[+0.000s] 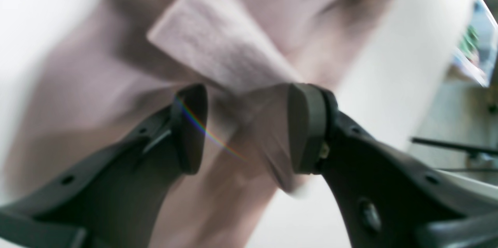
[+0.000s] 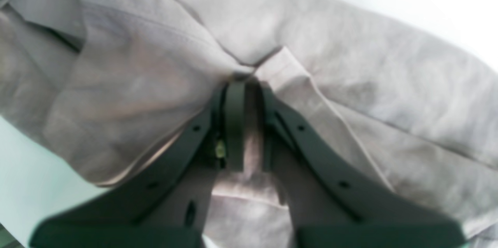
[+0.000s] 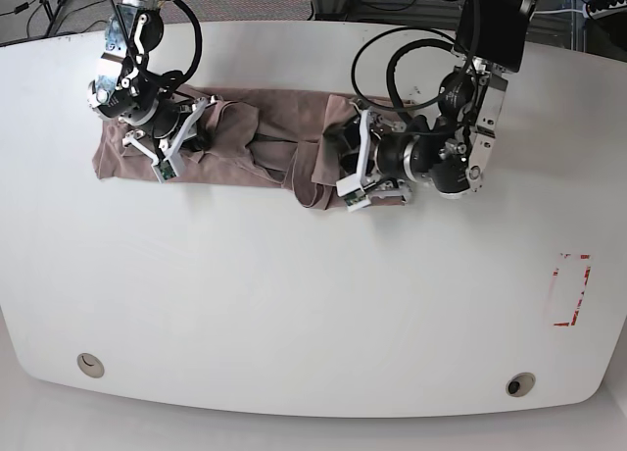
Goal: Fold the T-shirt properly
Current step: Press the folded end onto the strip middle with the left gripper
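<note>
Toward the tabletop's (image 3: 313, 304) far edge the T-shirt (image 3: 265, 142) lay bunched in a rumpled strip, folding seemingly barely begun, with the right gripper (image 2: 249, 84) pinching its cloth and the left gripper (image 1: 245, 127) spread around a fold, not clamping.

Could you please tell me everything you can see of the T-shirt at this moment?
The T-shirt is a plain mauve-tan garment of soft, wrinkled cloth, lying bunched in a long creased band across the far part of the white table. The right gripper is shut on a pinched fold of it. The left gripper stands open around another fold. No print shows.
</note>
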You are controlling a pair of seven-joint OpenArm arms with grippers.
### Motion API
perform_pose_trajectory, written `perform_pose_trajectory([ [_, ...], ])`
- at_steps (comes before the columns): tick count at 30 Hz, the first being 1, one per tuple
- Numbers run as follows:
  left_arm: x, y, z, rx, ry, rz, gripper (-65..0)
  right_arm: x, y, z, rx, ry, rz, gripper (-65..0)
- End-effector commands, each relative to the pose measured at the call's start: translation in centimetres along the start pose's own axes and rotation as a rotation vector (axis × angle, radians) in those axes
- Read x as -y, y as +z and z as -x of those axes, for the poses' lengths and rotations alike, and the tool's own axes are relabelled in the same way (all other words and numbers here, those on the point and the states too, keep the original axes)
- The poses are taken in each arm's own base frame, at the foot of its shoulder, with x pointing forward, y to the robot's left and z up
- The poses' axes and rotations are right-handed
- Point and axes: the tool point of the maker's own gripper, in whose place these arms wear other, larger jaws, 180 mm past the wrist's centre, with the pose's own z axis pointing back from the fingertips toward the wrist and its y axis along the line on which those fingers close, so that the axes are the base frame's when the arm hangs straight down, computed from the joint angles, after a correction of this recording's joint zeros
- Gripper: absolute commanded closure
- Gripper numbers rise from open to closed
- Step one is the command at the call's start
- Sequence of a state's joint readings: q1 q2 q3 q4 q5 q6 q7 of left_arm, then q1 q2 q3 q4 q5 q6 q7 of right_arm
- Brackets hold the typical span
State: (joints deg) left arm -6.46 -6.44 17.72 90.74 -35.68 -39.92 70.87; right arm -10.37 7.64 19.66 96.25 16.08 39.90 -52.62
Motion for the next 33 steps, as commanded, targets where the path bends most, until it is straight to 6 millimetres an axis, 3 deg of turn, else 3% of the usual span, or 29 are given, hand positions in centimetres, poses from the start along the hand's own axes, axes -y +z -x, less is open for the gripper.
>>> perform_pose_trajectory([
  [1,0.6,0.0,-2.5,0.034,-0.069,0.018,-31.1,0.2,0.2,-0.9,0.023,0.011,0.005,-5.1],
  [9,4.6,-1.9,-5.9,0.044,-0.205,0.104,-31.1,0.1,0.2,-0.9,0.023,0.012,0.003,-5.1],
  [14,5.2,-1.2,-8.7,0.107,-0.250,0.095,-31.1,0.1,0.2,-0.9,0.023,0.012,0.003,-5.1],
  [21,5.0,0.6,-10.4,0.169,-0.288,0.049,-31.1,0.2,0.3,-0.9,0.022,0.014,0.005,-5.1],
  [25,2.3,2.3,-8.9,0.164,-0.245,-0.023,-31.1,0.3,0.3,-0.8,0.021,0.015,0.006,-5.1],
  [33,-2.3,5.1,-3.4,0.200,-0.017,-0.139,-30.6,0.3,0.3,-0.8,0.021,0.015,0.006,-5.1],
])
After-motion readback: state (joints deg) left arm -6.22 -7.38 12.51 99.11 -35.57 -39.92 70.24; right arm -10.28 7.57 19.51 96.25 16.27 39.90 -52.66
